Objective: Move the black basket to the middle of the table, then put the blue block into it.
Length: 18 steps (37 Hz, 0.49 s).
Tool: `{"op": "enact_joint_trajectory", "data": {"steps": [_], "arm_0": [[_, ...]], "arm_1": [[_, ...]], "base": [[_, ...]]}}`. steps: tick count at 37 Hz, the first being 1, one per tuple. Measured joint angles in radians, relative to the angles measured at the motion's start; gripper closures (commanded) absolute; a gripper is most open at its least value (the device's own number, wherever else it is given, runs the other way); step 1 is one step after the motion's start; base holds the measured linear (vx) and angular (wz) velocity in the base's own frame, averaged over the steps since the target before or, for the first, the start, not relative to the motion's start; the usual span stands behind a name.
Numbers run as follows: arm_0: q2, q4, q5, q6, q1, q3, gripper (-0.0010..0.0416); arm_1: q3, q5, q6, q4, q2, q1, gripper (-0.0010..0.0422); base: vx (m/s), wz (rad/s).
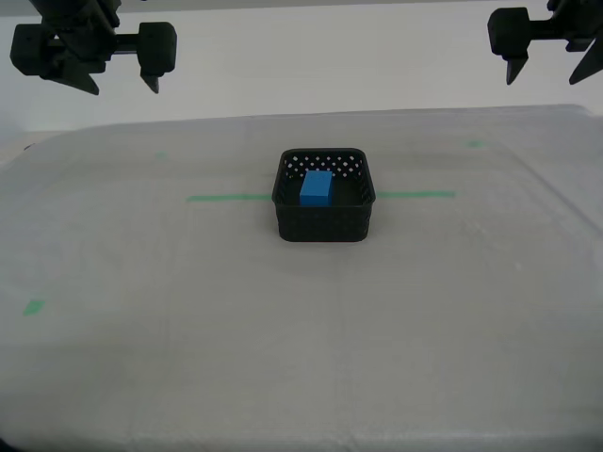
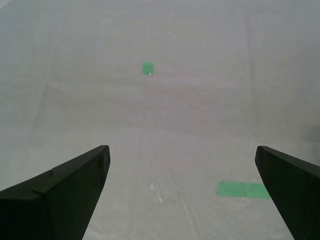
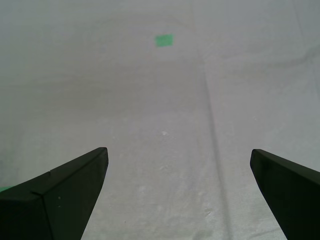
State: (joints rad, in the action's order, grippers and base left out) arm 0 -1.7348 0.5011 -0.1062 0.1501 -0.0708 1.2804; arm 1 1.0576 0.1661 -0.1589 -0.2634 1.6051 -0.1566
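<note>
The black basket (image 1: 323,218) stands near the middle of the table (image 1: 188,358), astride the green tape line (image 1: 229,198). The blue block (image 1: 316,186) lies inside it, against its far wall. Two grippers hang high above the far edge, one (image 1: 122,87) at the exterior view's left and one (image 1: 545,80) at its right, both well away from the basket. I cannot match either to a wrist view. My first gripper (image 3: 178,150) is open over bare cloth. My second gripper (image 2: 181,148) is open too, with nothing between its fingers.
Small green marks dot the cloth: one (image 1: 34,307) near the exterior view's left, one (image 1: 476,143) far right. The wrist views show a green square (image 3: 164,40), another (image 2: 148,68), and a tape piece (image 2: 242,189).
</note>
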Motion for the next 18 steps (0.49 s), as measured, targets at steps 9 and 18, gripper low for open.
{"op": "enact_joint_trajectory", "data": {"steps": [9, 18], "arm_0": [[0.0, 0.0, 0.0, 0.0, 0.0, 0.0, 0.0007], [0.0, 0.0, 0.0, 0.0, 0.0, 0.0, 0.0007]], "arm_1": [[0.0, 0.0, 0.0, 0.0, 0.0, 0.0, 0.0012], [0.0, 0.0, 0.0, 0.001, 0.0, 0.0, 0.0012]], "base": [[0.0, 0.0], [0.0, 0.0]]}}
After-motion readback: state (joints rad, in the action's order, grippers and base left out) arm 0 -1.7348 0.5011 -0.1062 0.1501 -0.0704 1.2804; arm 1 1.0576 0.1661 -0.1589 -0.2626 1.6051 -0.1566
